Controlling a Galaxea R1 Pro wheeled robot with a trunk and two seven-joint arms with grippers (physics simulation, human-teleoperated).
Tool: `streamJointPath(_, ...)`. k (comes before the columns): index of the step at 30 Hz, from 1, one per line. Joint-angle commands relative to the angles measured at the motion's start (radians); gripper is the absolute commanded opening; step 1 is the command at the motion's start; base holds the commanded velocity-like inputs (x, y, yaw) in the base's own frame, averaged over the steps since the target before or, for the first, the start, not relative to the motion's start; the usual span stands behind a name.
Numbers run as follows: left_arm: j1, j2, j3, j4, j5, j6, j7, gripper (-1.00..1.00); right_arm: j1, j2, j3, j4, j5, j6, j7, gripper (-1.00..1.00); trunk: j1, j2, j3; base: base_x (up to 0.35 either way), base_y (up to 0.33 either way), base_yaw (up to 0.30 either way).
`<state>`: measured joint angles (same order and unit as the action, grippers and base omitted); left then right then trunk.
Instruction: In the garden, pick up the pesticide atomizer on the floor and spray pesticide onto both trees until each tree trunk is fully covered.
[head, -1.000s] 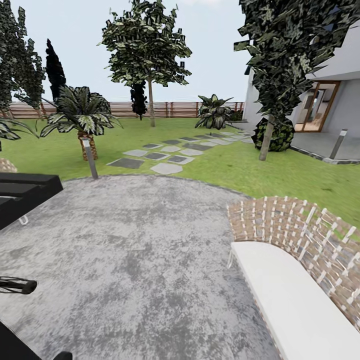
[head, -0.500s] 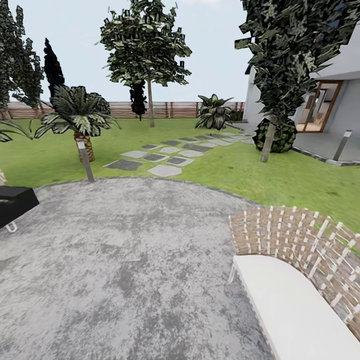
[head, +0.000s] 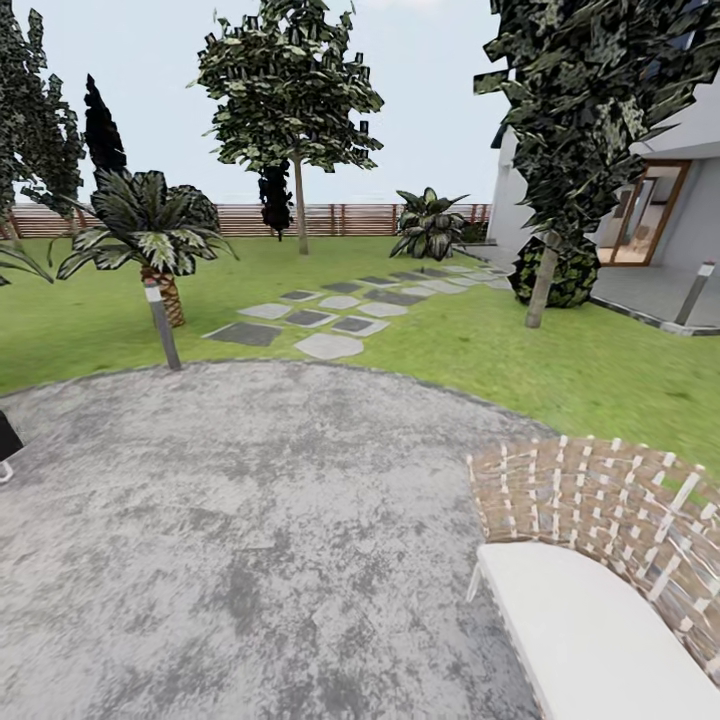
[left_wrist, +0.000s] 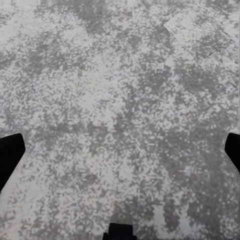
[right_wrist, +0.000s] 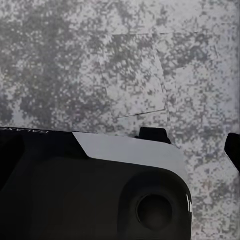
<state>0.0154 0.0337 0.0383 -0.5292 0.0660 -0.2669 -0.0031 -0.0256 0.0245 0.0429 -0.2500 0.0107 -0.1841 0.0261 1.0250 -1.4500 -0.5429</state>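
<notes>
Crossing grey patio (head: 260, 520), scanning lawn (head: 560, 370) for atomizer; left end effector (left_wrist: 120, 150) gaping wide, empty; right end effector's opening impossible to tell.

Two trees standing upright on the lawn (head: 480, 350): far tree (head: 298, 200) rising near the fence, near tree (head: 543, 285) leaning slightly beside the house. Atomizer not sighted.

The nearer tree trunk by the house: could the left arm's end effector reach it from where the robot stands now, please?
Probably not. The tree trunk stands far across the lawn, beyond the paved patio; the left end effector hangs over paving.
</notes>
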Motion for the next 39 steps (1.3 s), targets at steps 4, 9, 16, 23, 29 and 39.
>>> streamJointPath(4,0.000,0.000,0.000,0.000,0.000,0.000,0.000,1.00,0.000,0.000,0.000,0.000,0.000,0.000,0.000,1.00,0.000,0.000,0.000,0.350,0.000,0.000)
streamJointPath(9,0.000,0.000,0.000,0.000,0.000,0.000,0.000,1.00,0.000,0.000,0.000,0.000,0.000,0.000,0.000,1.00,0.000,0.000,0.000,0.350,0.000,0.000)
streamJointPath(16,0.000,0.000,0.000,0.000,0.000,0.000,0.000,1.00,0.000,0.000,0.000,0.000,0.000,0.000,0.000,1.00,0.000,0.000,0.000,0.350,0.001,0.000)
streamJointPath(23,0.000,0.000,0.000,0.000,0.000,0.000,0.000,1.00,0.000,0.000,0.000,0.000,0.000,0.000,0.000,1.00,0.000,0.000,0.000,0.350,0.049,0.000)
streamJointPath(29,0.000,0.000,0.000,0.000,0.000,0.000,0.000,1.00,0.000,0.000,0.001,0.000,0.004,0.002,0.002,1.00,0.000,0.000,0.000,0.350,0.078,0.000)
streamJointPath(39,0.000,0.000,0.000,0.001,0.000,0.001,0.000,1.00,0.001,-0.001,0.004,0.000,0.007,0.000,0.004,1.00,0.000,0.000,0.000,0.350,0.116,0.000)
